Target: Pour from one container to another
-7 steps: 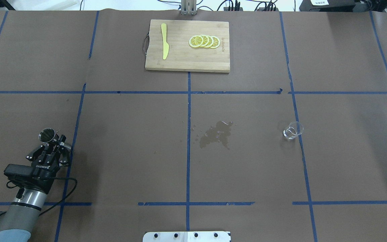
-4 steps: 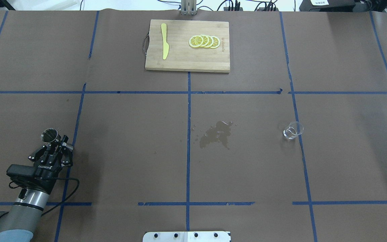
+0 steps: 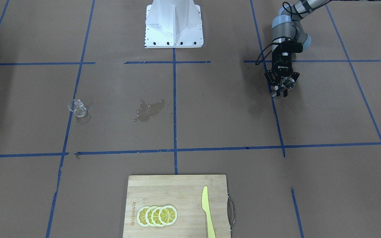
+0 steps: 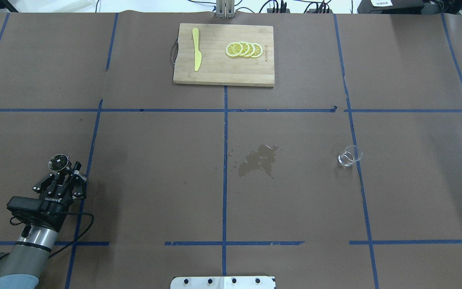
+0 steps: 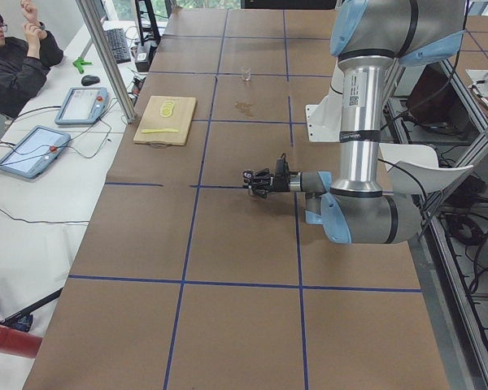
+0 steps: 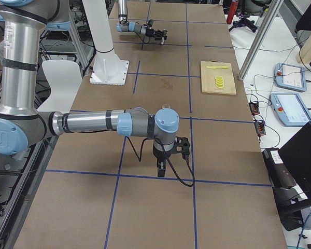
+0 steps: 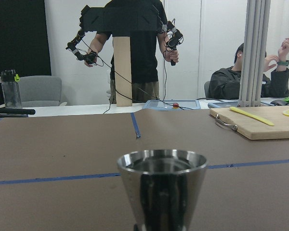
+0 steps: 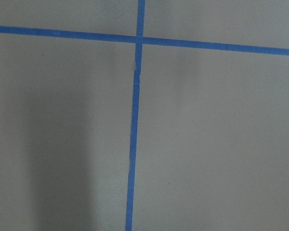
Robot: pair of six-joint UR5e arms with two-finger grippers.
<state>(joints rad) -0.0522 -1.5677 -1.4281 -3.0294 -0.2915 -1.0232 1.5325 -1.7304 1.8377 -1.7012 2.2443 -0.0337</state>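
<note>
At about 8 o'clock on the tabletop, I am gripping the metal cup with my left gripper, the fingers closed on its lower part. I am keeping it upright with the rim level, so I am judging the pour as not yet begun. The cup is polished steel, narrow below and flaring to the rim, and it is mirroring the room. I cannot tell what it is holding.

Near the centre a wet patch is darkening the paper. At roughly 3 o'clock and well apart from the cup, the glass beaker is standing alone, clear and small. The carry across and the tilt over it are what I am seeing as left.

My right gripper is pointing down at bare tabletop, and I cannot tell whether it is wide or narrow.
</note>
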